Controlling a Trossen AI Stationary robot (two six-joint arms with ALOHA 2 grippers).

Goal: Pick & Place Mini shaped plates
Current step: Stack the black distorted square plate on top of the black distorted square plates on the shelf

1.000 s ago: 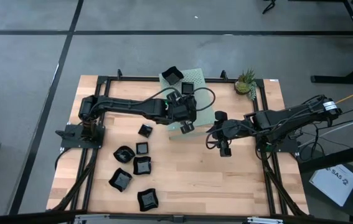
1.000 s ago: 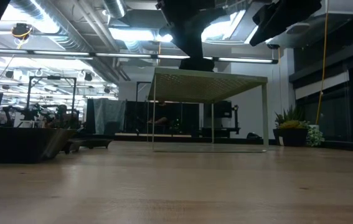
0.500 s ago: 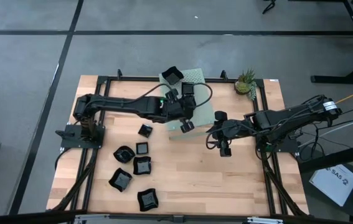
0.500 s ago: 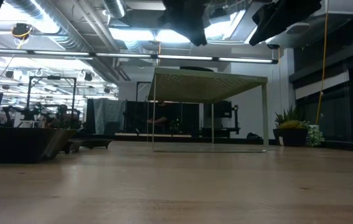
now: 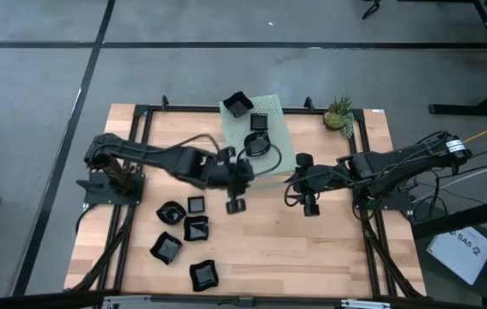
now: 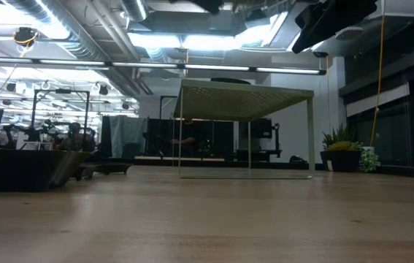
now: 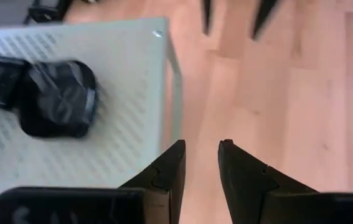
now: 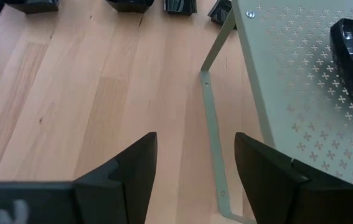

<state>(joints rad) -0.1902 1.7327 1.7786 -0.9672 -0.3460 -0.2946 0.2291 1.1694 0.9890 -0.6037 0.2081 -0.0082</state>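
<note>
The left gripper [image 5: 235,204] hangs over bare wood just near of the pale green perforated stand [image 5: 279,137], its fingers [image 7: 164,177] a small way apart with nothing between them. Judging by that, it has nothing to carry and is probably heading for the loose dishes on the left half of the table [image 5: 346,249].

Three mini shaped plates sit on the stand's top: a square one [image 5: 238,105] at the far corner, a smaller square one [image 5: 259,122] beside it, and a rounder wavy-rimmed one [image 5: 258,144] nearest the left gripper. The stand seems to be the drop-off place, which would explain why the plates cluster there.

Six more plates wait on the wood at the left: a small square one [image 5: 196,204], one under the left arm, an irregular one [image 5: 171,211], another [image 5: 196,228], one [image 5: 166,248] nearer the front, and one [image 5: 203,275] by the near edge. They lie close together, within the left arm's reach.

The right gripper [image 5: 309,206] waits right of the stand, well above the table, its fingers [image 8: 132,168] wide apart and empty. A small spiky potted plant [image 5: 339,112] stands at the far right corner. On the floor beyond the table's right edge lies a sheet of paper [image 5: 465,249] with a few large characters printed on it.
</note>
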